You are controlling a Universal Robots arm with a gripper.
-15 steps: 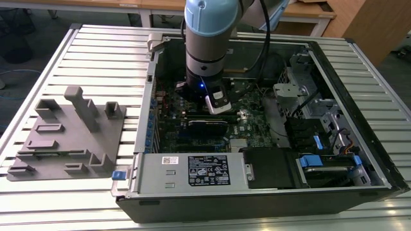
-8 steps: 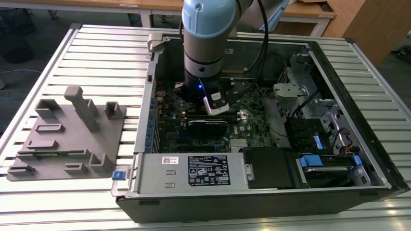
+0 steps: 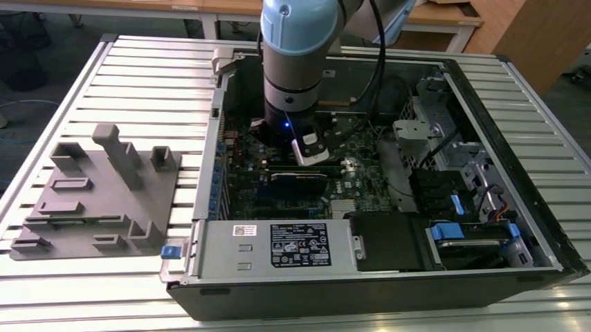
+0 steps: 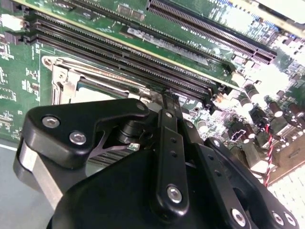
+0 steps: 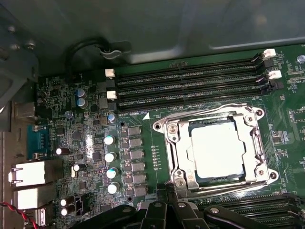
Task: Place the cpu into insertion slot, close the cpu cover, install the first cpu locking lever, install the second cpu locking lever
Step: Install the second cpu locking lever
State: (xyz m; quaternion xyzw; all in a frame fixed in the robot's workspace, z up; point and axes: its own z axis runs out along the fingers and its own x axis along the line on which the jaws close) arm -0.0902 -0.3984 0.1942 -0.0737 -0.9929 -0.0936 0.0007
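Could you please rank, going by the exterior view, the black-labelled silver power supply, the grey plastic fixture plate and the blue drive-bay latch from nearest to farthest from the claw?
1. The black-labelled silver power supply, inside the case, toward the camera from the claw.
2. The blue drive-bay latch, toward the exterior view's right.
3. The grey plastic fixture plate, outside the case, on the exterior view's left.

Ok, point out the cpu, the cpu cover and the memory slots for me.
cpu [image 5: 217, 145], first wrist view, middle of its pale metal top.
cpu cover [image 5: 177, 143], first wrist view, a side bar of the silver frame.
memory slots [image 5: 190, 86], first wrist view, middle of a long black slot.
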